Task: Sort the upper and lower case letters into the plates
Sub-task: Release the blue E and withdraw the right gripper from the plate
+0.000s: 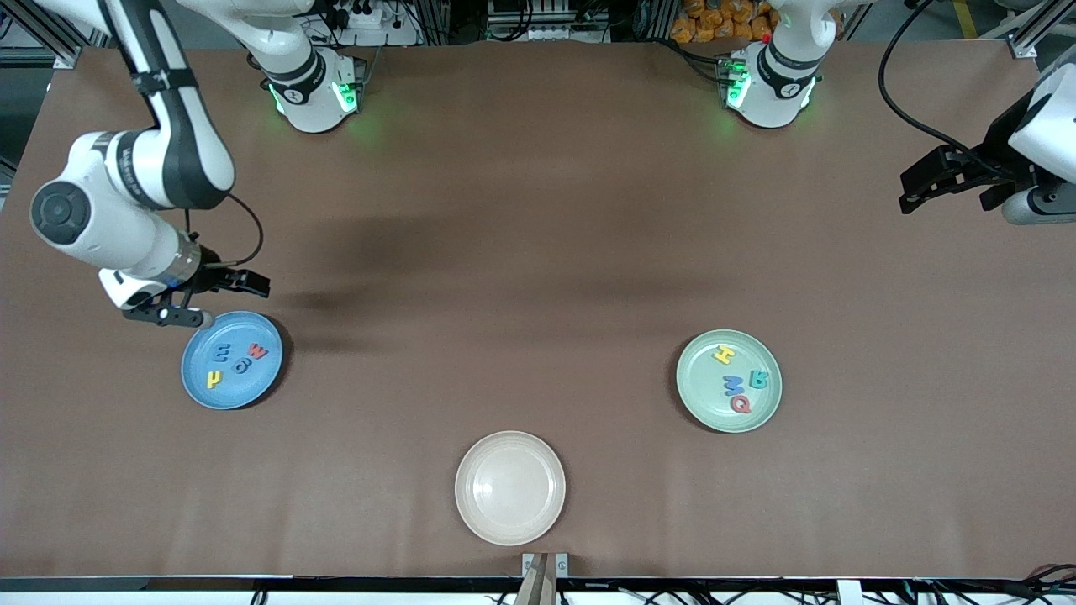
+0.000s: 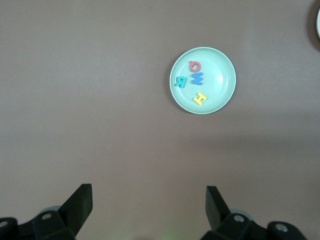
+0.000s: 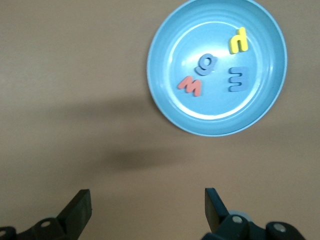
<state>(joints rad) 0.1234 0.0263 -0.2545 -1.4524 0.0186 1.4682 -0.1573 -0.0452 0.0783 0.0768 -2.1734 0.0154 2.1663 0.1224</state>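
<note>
The blue plate (image 1: pixel 244 393) lies toward the right arm's end and holds several letters: a red one (image 1: pixel 258 350), two blue ones (image 1: pixel 242 366) and a yellow one (image 1: pixel 214 379). My right gripper (image 1: pixel 217 301) hangs open and empty over the table beside this plate's rim. Its wrist view shows the plate (image 3: pixel 210 110) and its letters past the open gripper (image 3: pixel 147 202). The pale green plate (image 1: pixel 702 370) toward the left arm's end holds a yellow H (image 1: pixel 724 355), a blue M (image 1: pixel 734 385), a teal R (image 1: pixel 758 379) and a red Q (image 1: pixel 741 404). My left gripper (image 1: pixel 905 193) waits open and empty, high over the table's end; its wrist view (image 2: pixel 149 200) shows the green plate (image 2: pixel 220 75) far off.
A cream-beige plate (image 1: pixel 510 487) with nothing in it lies near the front edge at mid-table, nearer to the front camera than both other plates. Its edge shows in the left wrist view (image 2: pixel 318 25). Brown tabletop lies between the plates.
</note>
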